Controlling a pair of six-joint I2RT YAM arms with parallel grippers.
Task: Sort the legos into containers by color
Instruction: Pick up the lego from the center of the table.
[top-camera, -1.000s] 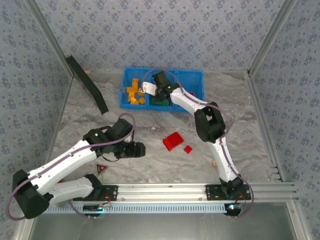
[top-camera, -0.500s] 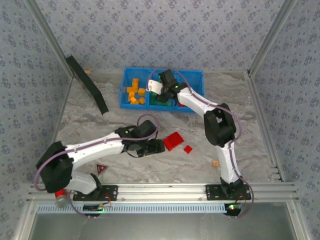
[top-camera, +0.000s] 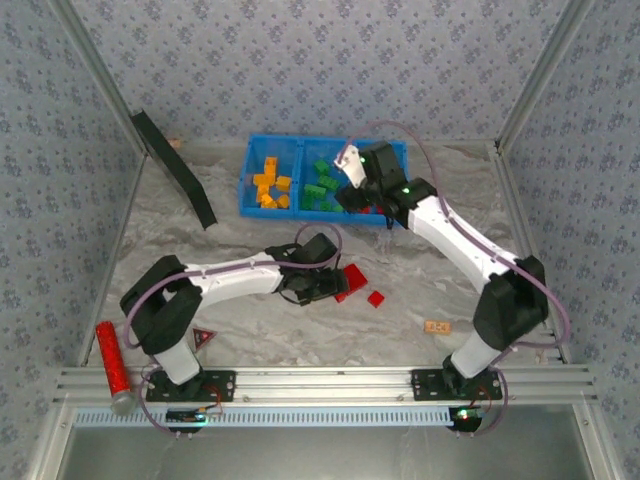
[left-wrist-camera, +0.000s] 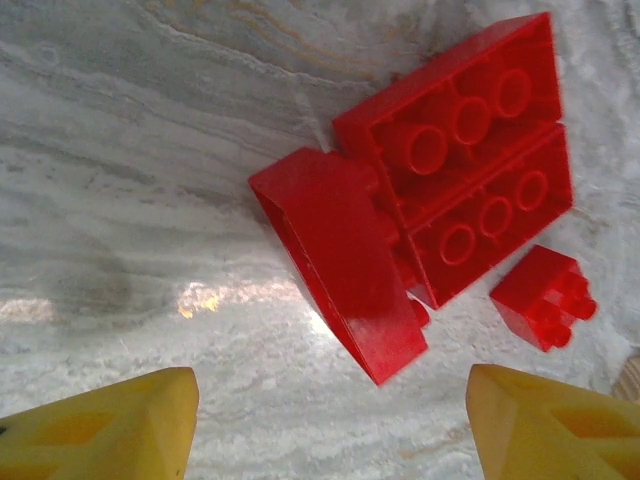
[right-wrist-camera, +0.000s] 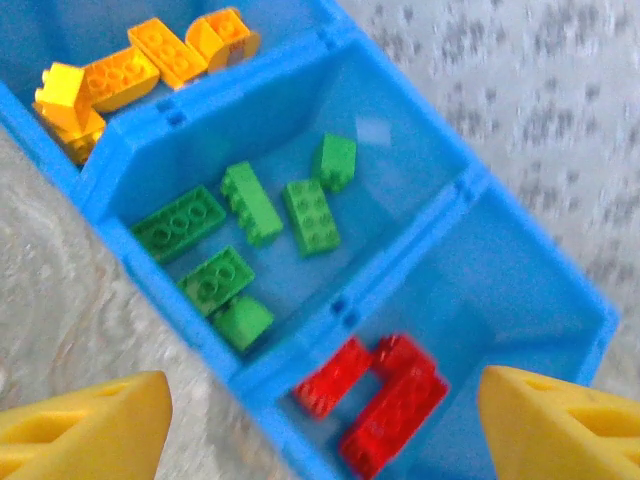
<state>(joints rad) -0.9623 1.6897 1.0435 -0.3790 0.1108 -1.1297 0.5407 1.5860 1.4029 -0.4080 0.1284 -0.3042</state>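
Red legos (top-camera: 354, 277) partly out of sight behind left gripper (top-camera: 322, 288)

Loose bricks (left-wrist-camera: 450, 190) lie just ahead of the left gripper (left-wrist-camera: 325, 430); the bin (right-wrist-camera: 410, 170), other bricks (right-wrist-camera: 305, 215) inside, lies under the right gripper (right-wrist-camera: 320, 425).
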